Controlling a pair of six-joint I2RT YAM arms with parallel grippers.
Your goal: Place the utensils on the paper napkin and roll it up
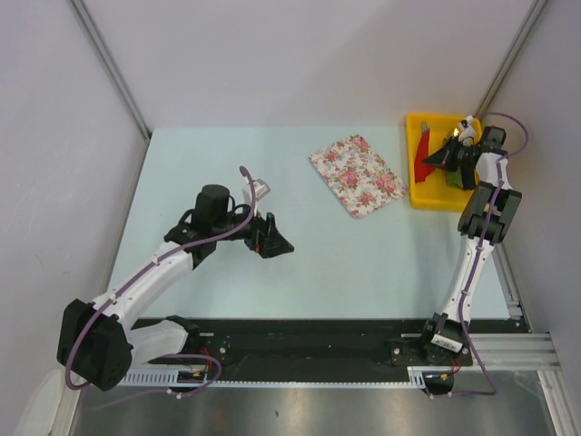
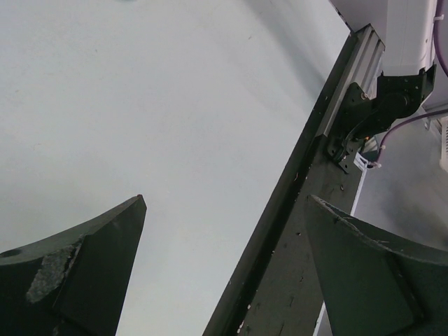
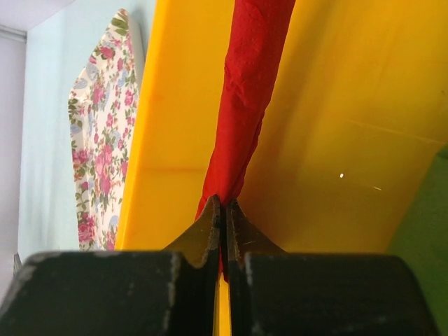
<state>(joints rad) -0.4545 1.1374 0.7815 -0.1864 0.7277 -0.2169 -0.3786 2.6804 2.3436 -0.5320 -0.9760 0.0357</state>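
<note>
Upper right, the right claw (image 3: 224,206) pinches the paper napkin (image 3: 248,84) in the yellow bin (image 3: 329,126), seemingly by an edge; lifting could tear or drop it. Left claw (image 2: 225,203) spread.

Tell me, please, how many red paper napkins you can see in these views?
1. The red paper napkin is in the yellow bin at the far right, pinched by the right gripper. Others could be hidden beneath the gripper.

Your left arm (image 1: 163,263) sits folded low at centre-left of the overhead view, and your left gripper (image 1: 270,240) has its fingers spread wide. Your right arm (image 1: 477,236) reaches to the upper right, the right gripper (image 1: 440,156) pinched tight on the paper napkin (image 3: 248,91).
</note>
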